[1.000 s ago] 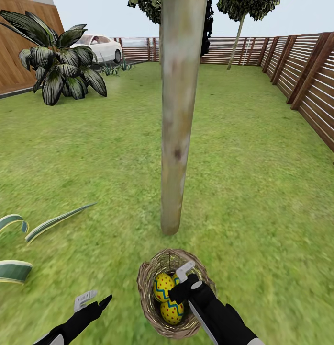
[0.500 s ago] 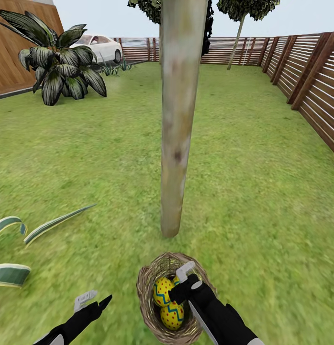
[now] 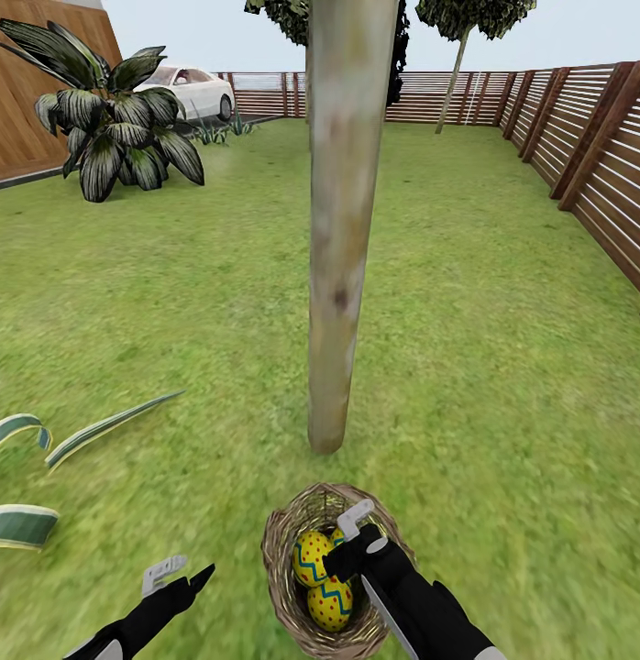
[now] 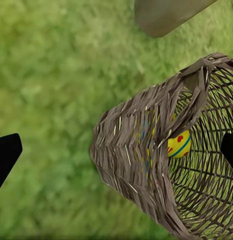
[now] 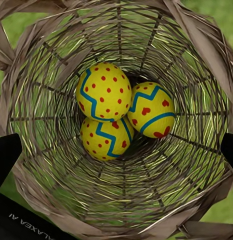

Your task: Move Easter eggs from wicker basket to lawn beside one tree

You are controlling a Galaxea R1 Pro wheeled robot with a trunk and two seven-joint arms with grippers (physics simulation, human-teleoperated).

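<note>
Wicker basket (image 3: 288, 587): round, brown open weave, braided rim, upright on the lawn (image 3: 503, 385), just in front of the tree (image 3: 343, 229) base, not touching the trunk. Three Easter eggs (image 5: 105, 92), all inside at the bottom, touching one another: yellow, blue zigzag bands; with red dots and red hearts. Tree trunk straight, pale grey-tan, mottled.

Enclosed garden: slatted wooden fence (image 3: 595, 147) along right side and rear; dark-leaved plant (image 3: 114, 124) at left; white car (image 3: 193, 90) beyond; pale overcast sky.
</note>
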